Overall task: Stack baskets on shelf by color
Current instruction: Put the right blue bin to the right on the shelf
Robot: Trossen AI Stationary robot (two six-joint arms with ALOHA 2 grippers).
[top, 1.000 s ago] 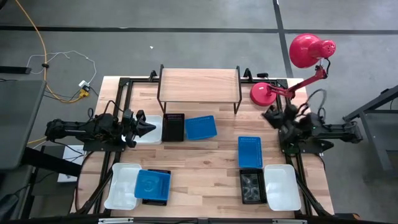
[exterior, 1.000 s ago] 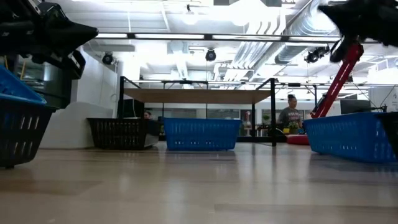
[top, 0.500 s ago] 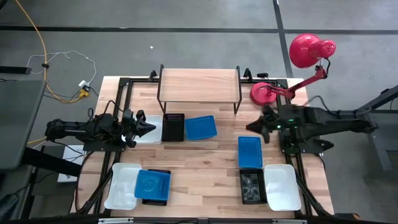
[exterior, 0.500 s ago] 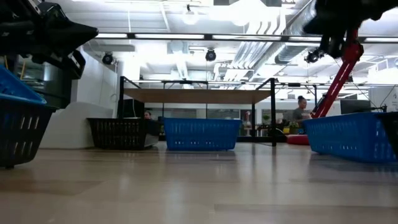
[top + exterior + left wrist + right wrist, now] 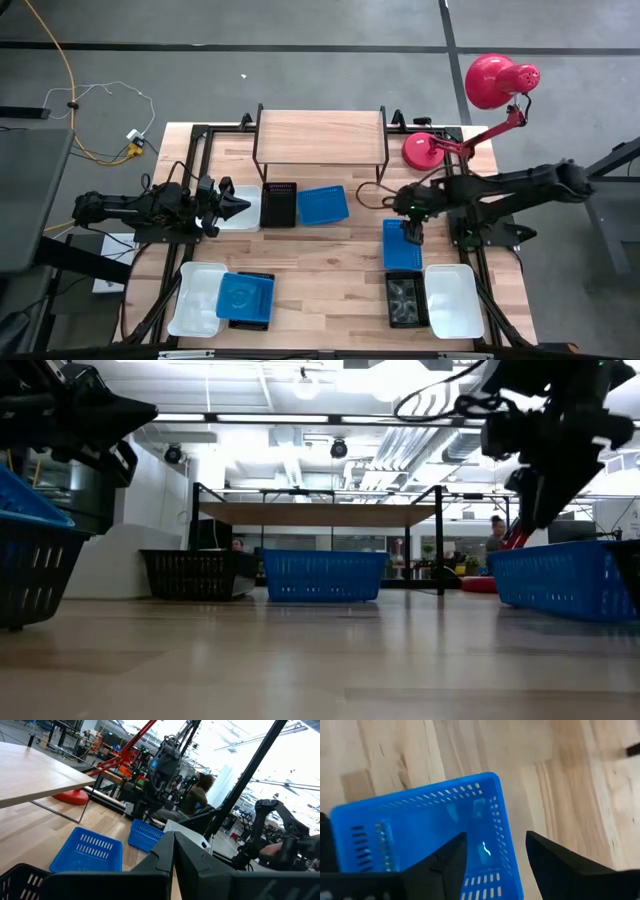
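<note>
Nothing stacked on the shelf [image 5: 320, 130] yet; every basket sits down on the tabletop [image 5: 330, 275].

Nearest, along the front edge: a white basket [image 5: 197, 297] at far left, touching a blue basket [image 5: 246, 295] nested on top of a black basket [image 5: 250, 318] whose rim peeks out beneath. At near right, a black basket [image 5: 405, 300] holding something clear, hard to make out, with a white basket [image 5: 453, 298] just beside it on the right.

A little farther, on the right: a blue basket [image 5: 401, 244] lying flat, touching the black one in front of it. Directly over its far end, the right claw [image 5: 411, 228], pointing down with fingers partly open and gripping nothing; in the right wrist view the basket's corner and side wall lie between the two fingers [image 5: 442, 867]. Judged as lined up for a grasp of that wall, not yet closed.

Mid-depth on the left: the left claw [image 5: 238, 205], shut and empty, parked above another white basket [image 5: 235, 215]; just right of it a black basket [image 5: 279, 204], then a blue basket [image 5: 322, 204], side by side in front of the shelf.

Farthest: the shelf, plank bare, with a red lamp [image 5: 470, 110] off to its right.

So, all sorting and stacking left to do: three colours, nine baskets visible, none placed. One blue-on-black nest needing separation first.
</note>
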